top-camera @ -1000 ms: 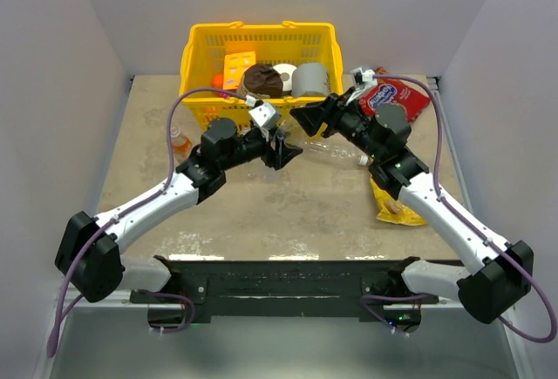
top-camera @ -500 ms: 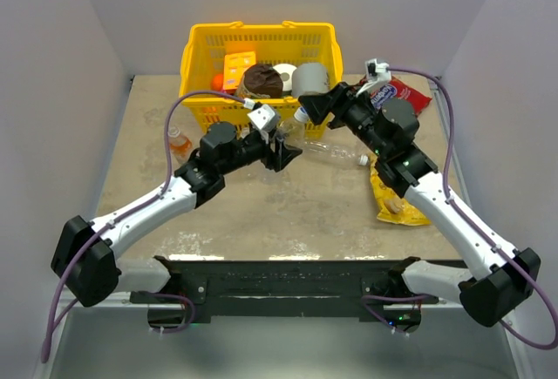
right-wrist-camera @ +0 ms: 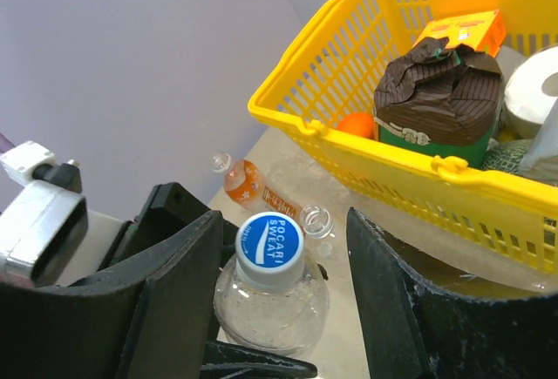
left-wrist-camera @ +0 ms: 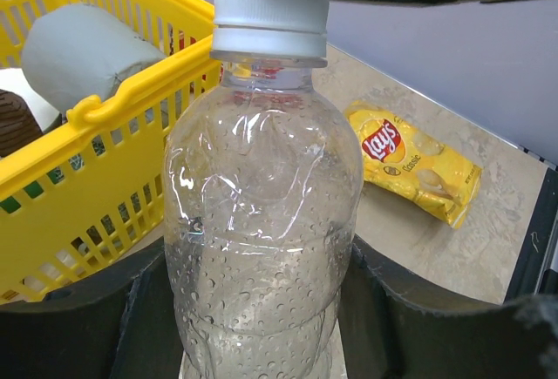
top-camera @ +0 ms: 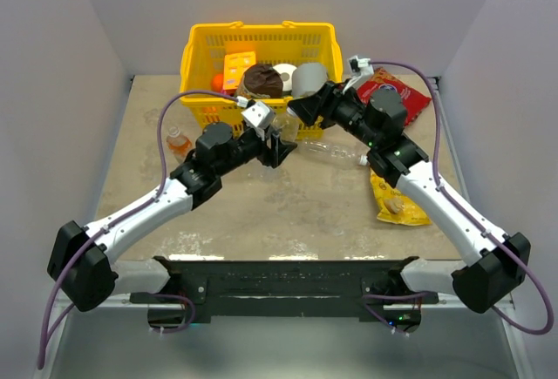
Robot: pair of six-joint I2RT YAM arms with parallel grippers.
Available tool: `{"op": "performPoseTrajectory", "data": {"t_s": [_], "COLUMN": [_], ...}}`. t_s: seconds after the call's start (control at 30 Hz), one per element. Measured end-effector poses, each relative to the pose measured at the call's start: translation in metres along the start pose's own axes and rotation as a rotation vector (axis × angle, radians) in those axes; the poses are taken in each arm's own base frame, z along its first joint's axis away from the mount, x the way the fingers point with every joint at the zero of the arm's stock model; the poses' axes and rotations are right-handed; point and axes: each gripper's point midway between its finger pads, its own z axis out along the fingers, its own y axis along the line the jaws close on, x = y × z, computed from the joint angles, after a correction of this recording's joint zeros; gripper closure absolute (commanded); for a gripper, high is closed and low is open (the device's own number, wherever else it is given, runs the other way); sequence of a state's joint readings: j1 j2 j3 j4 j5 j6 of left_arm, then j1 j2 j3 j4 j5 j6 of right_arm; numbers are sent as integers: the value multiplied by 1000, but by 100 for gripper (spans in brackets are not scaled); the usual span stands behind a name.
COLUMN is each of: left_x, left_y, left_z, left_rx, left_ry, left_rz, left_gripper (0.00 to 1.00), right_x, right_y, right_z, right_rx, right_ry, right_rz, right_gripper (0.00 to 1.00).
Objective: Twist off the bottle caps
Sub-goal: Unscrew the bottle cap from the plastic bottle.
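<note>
Left wrist: left jaws pinch clear bottle [left-wrist-camera: 261,222]; right wrist: cap [right-wrist-camera: 270,240] between spread right jaws, gaps either side.

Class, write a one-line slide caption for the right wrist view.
Right jaws stand open either side of the blue-faced Pocari Sweat cap on a clear bottle, beside the yellow basket.

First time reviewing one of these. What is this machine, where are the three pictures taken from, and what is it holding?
Two robot arms are bolted to a table, each ending in a two-finger gripper. One picture looks down from above; the other two come from cameras on the wrists. The left gripper clamps a clear bottle; the right gripper, open, straddles its blue-faced cap without touching. On the table: a yellow basket, an orange bottle lying down, a chip bag.
</note>
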State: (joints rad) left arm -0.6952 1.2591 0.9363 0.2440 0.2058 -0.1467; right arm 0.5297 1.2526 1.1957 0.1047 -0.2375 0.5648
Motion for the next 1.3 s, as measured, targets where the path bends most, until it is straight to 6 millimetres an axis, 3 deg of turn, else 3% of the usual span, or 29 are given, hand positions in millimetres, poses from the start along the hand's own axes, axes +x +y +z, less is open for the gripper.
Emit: {"op": "performPoseTrajectory", "data": {"t_s": [0.13,0.33,0.43,0.6,1.0,1.3], "left_x": [-5,-3,-4,-4,-4,-5], "left_y": [1,2,2,2,2,-25], "left_z": [-2,-3,-3,-3,-7,-13], "left_rx": [-9,-16,-17,-17,3,185], "left_ry": [-13,-7,-7,-7,0,3], "left_rz": [3,2,2,10,61,79], "left_gripper": [54,54,54,51,52,52], "right_x": [6,8,9,10,13,15], "right_y": [0,5,9,12,17,33], "right_z": [2,1,1,2,1,-23], "right_rx": [-11,-39,-59,-94,-276,-517], "right_ry": [24,35,43,54,108,150], "right_rz": [5,6,3,-5,-37,-141], "right_gripper": [44,67,84,99,100,100]}}
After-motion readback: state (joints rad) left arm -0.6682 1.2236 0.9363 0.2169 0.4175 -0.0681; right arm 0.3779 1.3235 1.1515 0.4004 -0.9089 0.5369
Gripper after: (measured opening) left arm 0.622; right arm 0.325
